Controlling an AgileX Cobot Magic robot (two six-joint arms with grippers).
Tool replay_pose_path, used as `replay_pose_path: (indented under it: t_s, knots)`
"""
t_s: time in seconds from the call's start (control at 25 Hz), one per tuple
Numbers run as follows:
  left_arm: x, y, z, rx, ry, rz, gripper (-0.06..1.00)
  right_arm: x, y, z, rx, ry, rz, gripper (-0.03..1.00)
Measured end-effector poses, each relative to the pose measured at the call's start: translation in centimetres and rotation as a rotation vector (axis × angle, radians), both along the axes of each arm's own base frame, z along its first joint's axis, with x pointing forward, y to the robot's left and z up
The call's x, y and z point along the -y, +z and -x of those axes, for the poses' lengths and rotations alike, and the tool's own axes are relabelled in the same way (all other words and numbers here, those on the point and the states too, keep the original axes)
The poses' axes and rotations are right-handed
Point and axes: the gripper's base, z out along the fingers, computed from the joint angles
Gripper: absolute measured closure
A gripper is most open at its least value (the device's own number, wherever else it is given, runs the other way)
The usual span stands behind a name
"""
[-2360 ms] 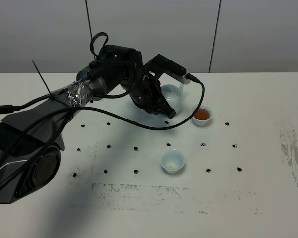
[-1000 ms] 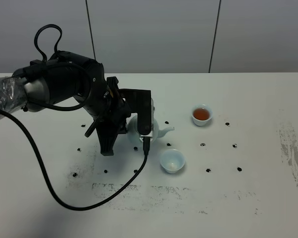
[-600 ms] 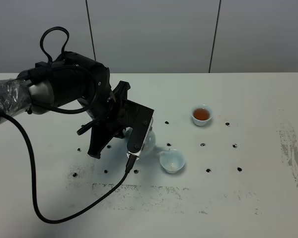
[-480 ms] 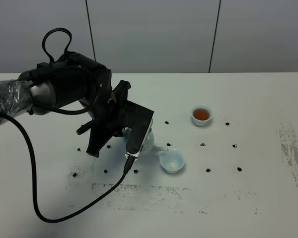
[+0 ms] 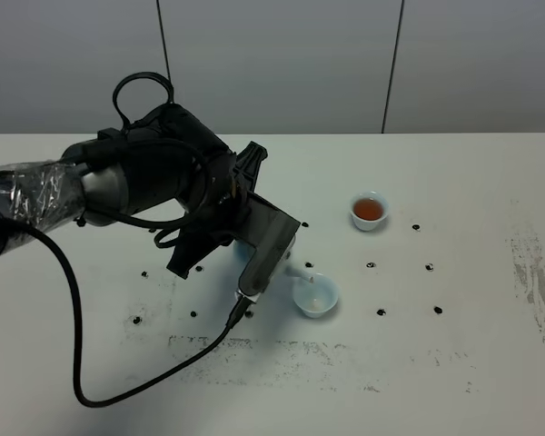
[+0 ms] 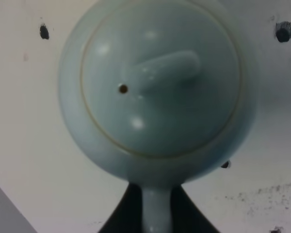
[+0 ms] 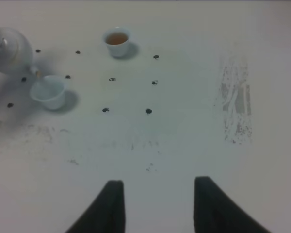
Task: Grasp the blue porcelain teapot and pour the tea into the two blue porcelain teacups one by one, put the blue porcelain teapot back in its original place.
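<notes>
My left gripper (image 5: 271,247) is shut on the straight handle of the blue porcelain teapot (image 5: 300,270) and holds it tilted, with the spout over the near teacup (image 5: 315,295). The arm hides most of the pot there. In the left wrist view the teapot (image 6: 157,92) fills the frame, lid and knob on, with its handle between my left gripper's (image 6: 157,224) dark fingers. The far teacup (image 5: 369,210) holds reddish-brown tea. The right wrist view shows the teapot (image 7: 9,51), the near cup (image 7: 49,91), the far cup (image 7: 117,41) and my open, empty right gripper (image 7: 157,204).
The white table (image 5: 454,363) carries a grid of small black dots and scuffed grey marks along its front and right side. A black cable (image 5: 118,395) trails from the left arm over the table's front left. The right arm does not show in the exterior view.
The left arm has carried the teapot from beside the far cup to the near cup and tipped it further, bringing the spout over that cup's rim.
</notes>
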Motion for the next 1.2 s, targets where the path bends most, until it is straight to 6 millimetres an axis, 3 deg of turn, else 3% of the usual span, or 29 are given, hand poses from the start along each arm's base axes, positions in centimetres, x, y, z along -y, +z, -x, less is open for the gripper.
replay_pose_path:
  t_s: [0.56,1.2]
  knots:
    - [1.5,0.4,0.6,0.109,-0.110,-0.093,0.90,0.0,0.0,0.0,0.000,0.000,0.000,0.64]
    - [1.7,0.6,0.5,0.152,-0.126,-0.115,0.90,0.0,0.0,0.0,0.000,0.000,0.000,0.64]
